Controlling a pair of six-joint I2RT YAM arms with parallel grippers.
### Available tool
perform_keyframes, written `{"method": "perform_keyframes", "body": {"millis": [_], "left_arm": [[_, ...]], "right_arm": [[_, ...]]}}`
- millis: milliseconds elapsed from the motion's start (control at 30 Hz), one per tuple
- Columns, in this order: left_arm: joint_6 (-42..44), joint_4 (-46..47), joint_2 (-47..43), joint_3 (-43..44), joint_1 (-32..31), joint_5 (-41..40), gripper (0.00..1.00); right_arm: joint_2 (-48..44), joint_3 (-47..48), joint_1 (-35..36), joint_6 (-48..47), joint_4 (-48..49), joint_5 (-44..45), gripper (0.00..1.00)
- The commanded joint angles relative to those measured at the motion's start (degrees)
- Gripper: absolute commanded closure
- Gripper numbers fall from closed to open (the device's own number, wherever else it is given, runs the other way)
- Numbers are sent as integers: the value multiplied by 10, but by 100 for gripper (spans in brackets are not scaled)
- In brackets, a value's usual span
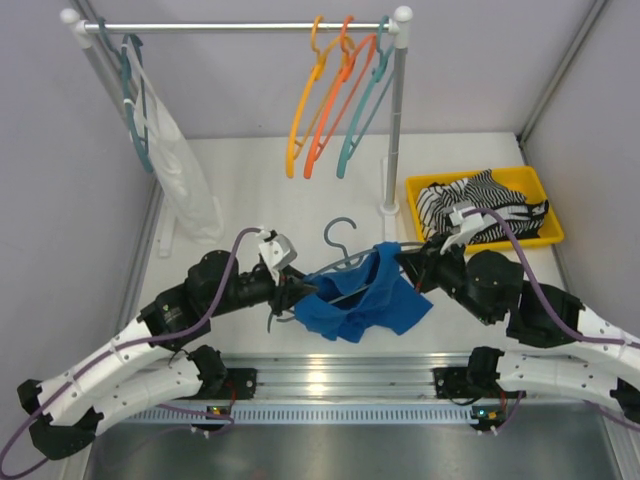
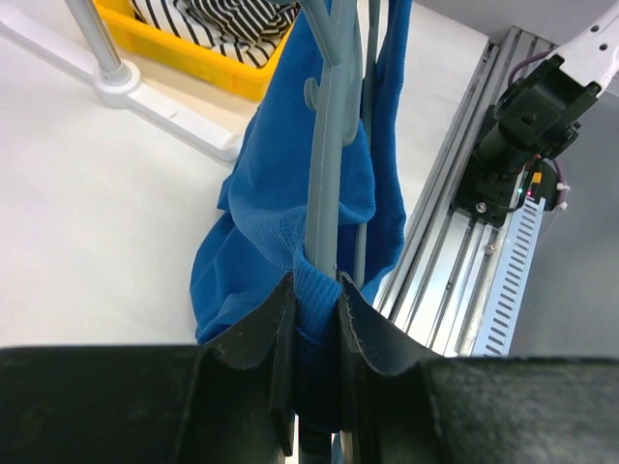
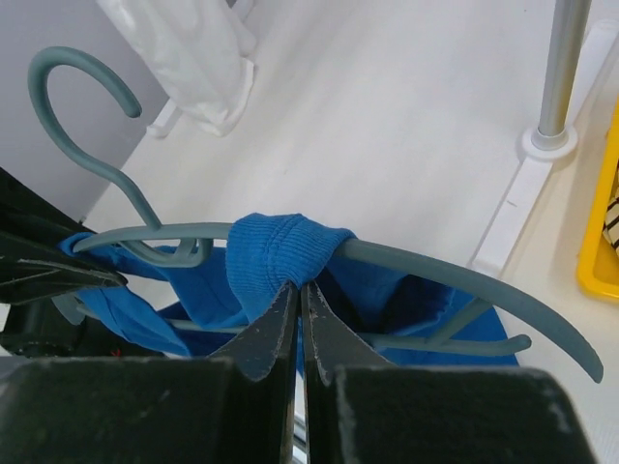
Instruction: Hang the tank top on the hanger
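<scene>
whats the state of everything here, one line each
tank top, one strap looped over the hanger arm, rest bunched below
hanger, off the rail, held up
left end effector, shut on hanger and fabric
right end effector, shut on tank top strap
spare hangers, bare, hung on the rail
white garment, hung on the rail
striped garment, crumpled in the yellow bin

Knit-cloth tank top (image 1: 365, 305), matt plastic hanger (image 3: 435, 276)
</scene>
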Motion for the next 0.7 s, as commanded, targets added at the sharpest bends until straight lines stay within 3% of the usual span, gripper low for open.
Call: {"method": "perform_keyframes", "body": {"millis": [0, 233, 433, 667], "left_arm": [[13, 9, -13, 40, -2, -9, 100], [30, -20, -19, 76, -1, -16, 100], [39, -51, -24, 105, -2, -32, 100], [31, -70, -47, 108, -1, -61, 100]], "right_arm": [[-5, 28, -6, -2, -13, 18, 100], [9, 57, -6, -7, -18, 21, 100], [24, 85, -5, -15, -15, 6, 90], [37, 121, -6, -30, -14, -18, 51]]}}
